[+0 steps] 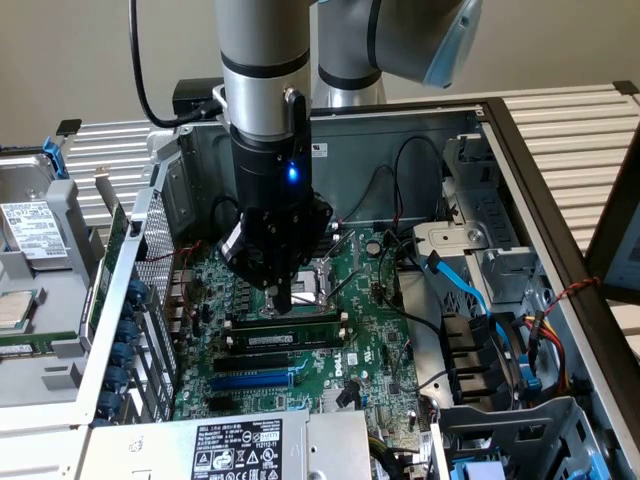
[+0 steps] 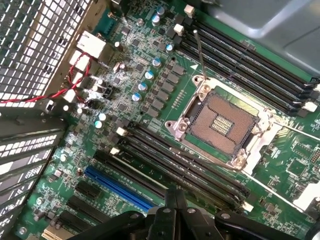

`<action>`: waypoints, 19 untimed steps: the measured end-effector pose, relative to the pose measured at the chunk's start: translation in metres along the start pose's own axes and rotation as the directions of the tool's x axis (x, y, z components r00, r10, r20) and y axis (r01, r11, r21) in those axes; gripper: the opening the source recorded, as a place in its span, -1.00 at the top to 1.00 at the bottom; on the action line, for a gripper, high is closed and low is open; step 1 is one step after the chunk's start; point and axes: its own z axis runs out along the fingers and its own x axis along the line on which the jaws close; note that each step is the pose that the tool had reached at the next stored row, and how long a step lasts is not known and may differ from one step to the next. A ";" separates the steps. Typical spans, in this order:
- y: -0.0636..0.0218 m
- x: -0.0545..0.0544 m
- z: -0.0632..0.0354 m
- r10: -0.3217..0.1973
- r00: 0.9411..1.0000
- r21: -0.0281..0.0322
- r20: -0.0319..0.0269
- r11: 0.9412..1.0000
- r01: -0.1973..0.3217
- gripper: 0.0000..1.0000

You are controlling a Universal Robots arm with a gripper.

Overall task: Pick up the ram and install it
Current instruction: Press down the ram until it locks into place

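Ram (image 1: 287, 323) sits slotted directly beneath hand (image 1: 284, 305); fingers pressed together, pinching nothing.

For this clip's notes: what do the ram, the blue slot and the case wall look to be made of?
Ram: green circuit board, matte, seated in a black slot under the shut gripper; green edge shows.
Blue slot: moulded plastic, likely, with a uniform glossy blue.
Case wall: bare sheet metal, dull grey, with folded edges; probably steel.
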 end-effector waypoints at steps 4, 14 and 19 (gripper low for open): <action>0.0000 0.000 -0.0001 0.046 0.999 -0.001 -0.002 0.999 -0.046 0.80; 0.0000 0.000 -0.0001 0.154 0.988 -0.002 -0.009 0.988 -0.154 0.80; 0.0000 0.000 -0.0002 0.206 0.979 0.000 -0.012 0.979 -0.206 0.80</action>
